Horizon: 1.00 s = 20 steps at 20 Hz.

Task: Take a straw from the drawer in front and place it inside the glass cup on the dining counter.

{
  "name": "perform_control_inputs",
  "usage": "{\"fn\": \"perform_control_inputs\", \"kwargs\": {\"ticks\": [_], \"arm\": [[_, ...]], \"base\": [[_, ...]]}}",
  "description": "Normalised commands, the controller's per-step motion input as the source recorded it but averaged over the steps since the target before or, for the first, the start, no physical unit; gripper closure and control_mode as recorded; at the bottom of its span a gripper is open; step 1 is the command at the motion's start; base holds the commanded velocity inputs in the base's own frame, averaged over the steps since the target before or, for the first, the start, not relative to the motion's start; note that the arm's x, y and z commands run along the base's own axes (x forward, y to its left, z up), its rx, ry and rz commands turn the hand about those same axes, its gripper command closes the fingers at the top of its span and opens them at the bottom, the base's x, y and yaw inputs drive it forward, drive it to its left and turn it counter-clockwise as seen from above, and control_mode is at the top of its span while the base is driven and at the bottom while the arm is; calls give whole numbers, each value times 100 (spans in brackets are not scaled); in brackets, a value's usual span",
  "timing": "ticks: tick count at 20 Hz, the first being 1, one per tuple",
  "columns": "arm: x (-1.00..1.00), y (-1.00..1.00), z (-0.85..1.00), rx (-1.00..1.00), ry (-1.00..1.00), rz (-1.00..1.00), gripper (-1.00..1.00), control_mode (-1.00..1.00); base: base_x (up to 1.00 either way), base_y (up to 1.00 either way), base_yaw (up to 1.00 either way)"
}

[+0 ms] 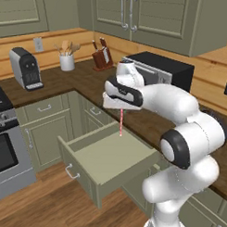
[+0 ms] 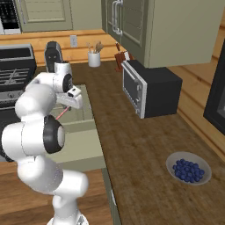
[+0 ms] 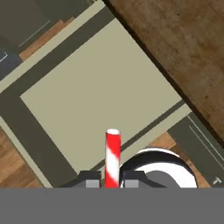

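The gripper [image 3: 111, 183] is clamped on the straw [image 3: 112, 158], its two dark fingertips [image 3: 89, 184] pressed against the stick's sides in the hand view. The straw shows red and white stripes there and points away from the hand toward the drawer [image 3: 94, 94] floor beneath it. In the left base view the straw [image 1: 121, 122] hangs nearly straight down from the gripper [image 1: 120, 107], its lower end above the rear part of the open drawer [image 1: 107, 157] and apparently clear of the floor. In the right base view the straw [image 2: 63, 113] appears as a short pink line slanting down from the gripper [image 2: 70, 103].

The drawer is pulled well out from the sage-green cabinet run, its silver bar handle [image 1: 71, 173] on the front panel, and its pale interior is bare. Beside it runs a dark wood-grain countertop [image 2: 140, 149] carrying a black microwave [image 2: 149, 90], a bowl of blueberries [image 2: 189, 169], a knife block [image 1: 102, 55], a white utensil holder [image 1: 66, 59] and a coffee machine [image 1: 26, 68]. A stove [image 1: 7, 147] stands at the left.
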Motion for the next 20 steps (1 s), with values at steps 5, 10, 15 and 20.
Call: {"fn": "perform_control_inputs", "kwargs": {"ticks": [5,10,15,20], "arm": [[-84,-17,91,-7,-16,0,100,-100],[-79,-9,57,-5,-13,0,100,-100],[-78,-1,12,0,-11,0,100,-100],[-41,0,0,0,0,0,100,-100]], "base": [[0,0,0],[0,0,0],[0,0,0],[0,0,0]]}}
